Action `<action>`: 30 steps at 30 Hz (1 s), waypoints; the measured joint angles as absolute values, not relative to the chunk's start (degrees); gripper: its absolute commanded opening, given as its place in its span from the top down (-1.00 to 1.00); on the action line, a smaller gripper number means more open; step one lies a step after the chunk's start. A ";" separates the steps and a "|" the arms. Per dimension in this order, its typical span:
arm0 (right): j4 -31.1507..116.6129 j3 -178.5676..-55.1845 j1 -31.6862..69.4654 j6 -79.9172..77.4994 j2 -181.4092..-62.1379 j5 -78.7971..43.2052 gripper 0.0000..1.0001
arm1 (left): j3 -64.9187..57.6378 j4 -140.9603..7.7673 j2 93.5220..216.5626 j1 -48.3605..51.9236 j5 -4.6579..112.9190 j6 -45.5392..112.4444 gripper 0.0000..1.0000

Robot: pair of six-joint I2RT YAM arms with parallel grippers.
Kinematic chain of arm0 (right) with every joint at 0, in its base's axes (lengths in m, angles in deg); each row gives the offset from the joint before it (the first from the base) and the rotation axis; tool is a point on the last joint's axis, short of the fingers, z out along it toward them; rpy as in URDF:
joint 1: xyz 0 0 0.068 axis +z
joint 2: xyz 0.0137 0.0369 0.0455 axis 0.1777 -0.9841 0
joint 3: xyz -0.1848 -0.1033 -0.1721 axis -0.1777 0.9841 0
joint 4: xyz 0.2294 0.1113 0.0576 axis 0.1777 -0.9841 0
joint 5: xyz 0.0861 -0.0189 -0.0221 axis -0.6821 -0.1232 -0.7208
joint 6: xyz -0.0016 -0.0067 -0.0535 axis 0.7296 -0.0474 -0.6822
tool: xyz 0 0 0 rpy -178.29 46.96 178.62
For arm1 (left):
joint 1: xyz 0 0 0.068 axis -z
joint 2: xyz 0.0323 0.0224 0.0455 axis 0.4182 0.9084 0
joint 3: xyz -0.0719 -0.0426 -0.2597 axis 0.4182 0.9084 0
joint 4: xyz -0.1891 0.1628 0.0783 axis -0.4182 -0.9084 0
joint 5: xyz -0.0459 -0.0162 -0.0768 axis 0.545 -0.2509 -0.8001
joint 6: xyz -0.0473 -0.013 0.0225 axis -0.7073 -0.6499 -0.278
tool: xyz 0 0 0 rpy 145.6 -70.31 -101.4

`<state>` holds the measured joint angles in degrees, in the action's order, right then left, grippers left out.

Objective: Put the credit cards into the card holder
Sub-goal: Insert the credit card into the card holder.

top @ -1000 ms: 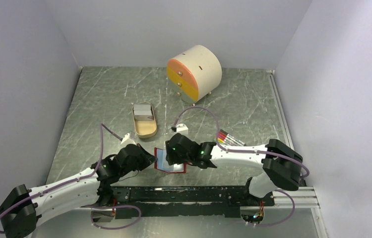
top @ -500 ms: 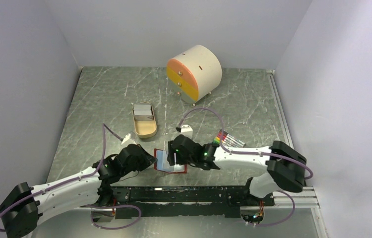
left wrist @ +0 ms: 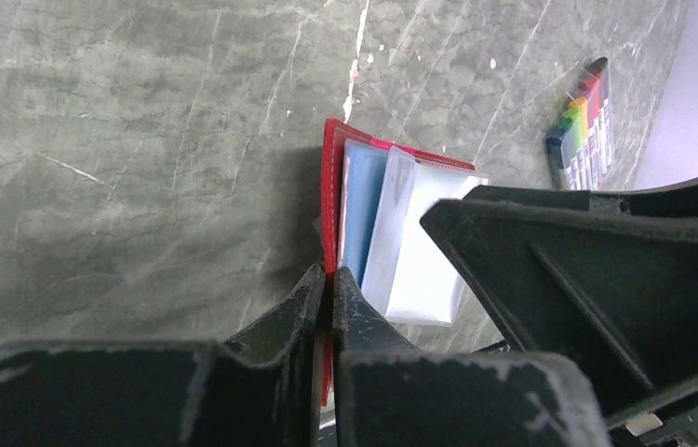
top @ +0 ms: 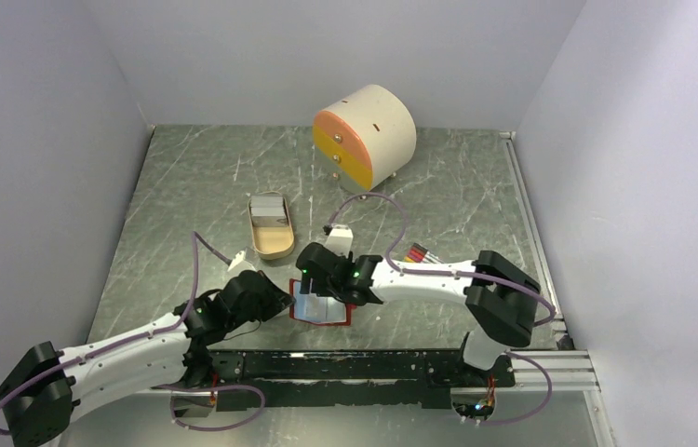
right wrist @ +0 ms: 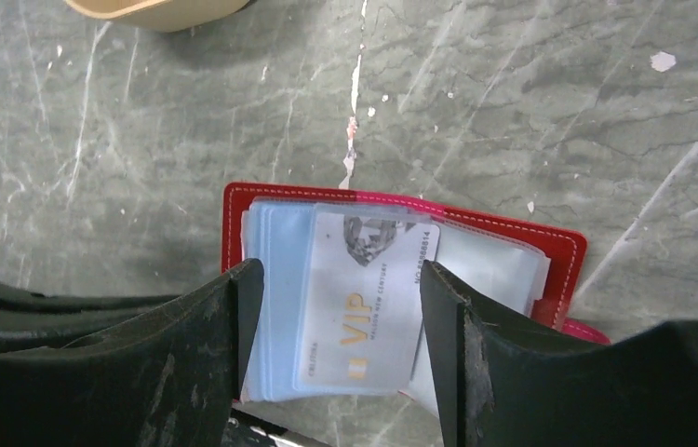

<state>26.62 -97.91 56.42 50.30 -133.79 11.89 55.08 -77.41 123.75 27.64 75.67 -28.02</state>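
The card holder [top: 327, 314] [right wrist: 513, 233] lies open on the table, a red wallet with pale blue pockets [left wrist: 364, 200]. My left gripper [top: 287, 300] [left wrist: 331, 277] is shut on the edge of its red cover. A silver-grey credit card [right wrist: 369, 298] marked VIP rests in the pocket stack, apparently under a clear sleeve. My right gripper [top: 315, 281] [right wrist: 338, 279] hovers over it, open, one finger on each side of the card and neither touching it. Another silver-grey credit card [top: 269, 211] lies in the tan tray [top: 275, 245].
A round cream cabinet [top: 365, 138] with orange and yellow drawers stands at the back. Coloured markers [top: 417, 253] [left wrist: 583, 121] lie right of the wallet, partly under my right arm. The tan tray's rim [right wrist: 154, 11] is just beyond the wallet.
My right gripper has opened wider and shifted slightly farther back over the wallet, with its arm swinging left. The left gripper has kept its hold.
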 measured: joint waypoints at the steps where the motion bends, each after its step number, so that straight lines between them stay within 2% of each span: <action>1: 25.90 -98.78 56.42 50.80 -134.54 12.08 -0.34 | 55.08 -77.37 123.91 27.64 75.67 -28.00 0.82; 13: 21.61 -102.12 56.42 53.41 -141.29 12.63 -0.21 | 55.10 -77.21 122.95 27.75 75.67 -28.00 0.82; 30: 20.91 -100.14 56.42 53.21 -138.89 12.37 -0.09 | 55.10 -77.78 121.94 27.86 75.67 -28.02 0.82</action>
